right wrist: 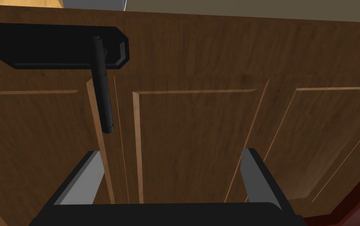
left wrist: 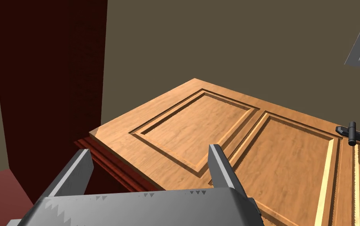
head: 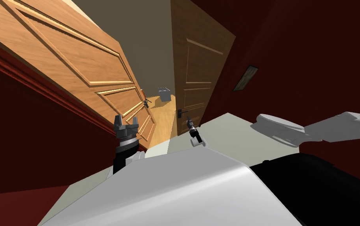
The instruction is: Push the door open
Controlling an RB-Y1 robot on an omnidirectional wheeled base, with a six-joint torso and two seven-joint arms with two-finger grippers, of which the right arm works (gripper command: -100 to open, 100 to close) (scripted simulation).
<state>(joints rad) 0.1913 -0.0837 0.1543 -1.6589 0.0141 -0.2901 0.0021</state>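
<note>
While the right gripper (right wrist: 171, 153) hangs wide open and empty near the right door (right wrist: 199, 59), beside its handle (right wrist: 104, 102), the left gripper (left wrist: 150, 149), open and empty too, faces the left door (left wrist: 199, 125).

Home hallway, panelled wooden doors (head: 77, 59), red walls (head: 312, 59), framed picture (head: 246, 77)

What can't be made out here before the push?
- Right wrist view: whether the right gripper touches the dark door; depth is unreadable head-on.
- Head view: grey box beyond the doors, too small to identify.
- Head view: light door, top cut off by the edge.
- Left wrist view: its handle, cut by the edge.
</note>
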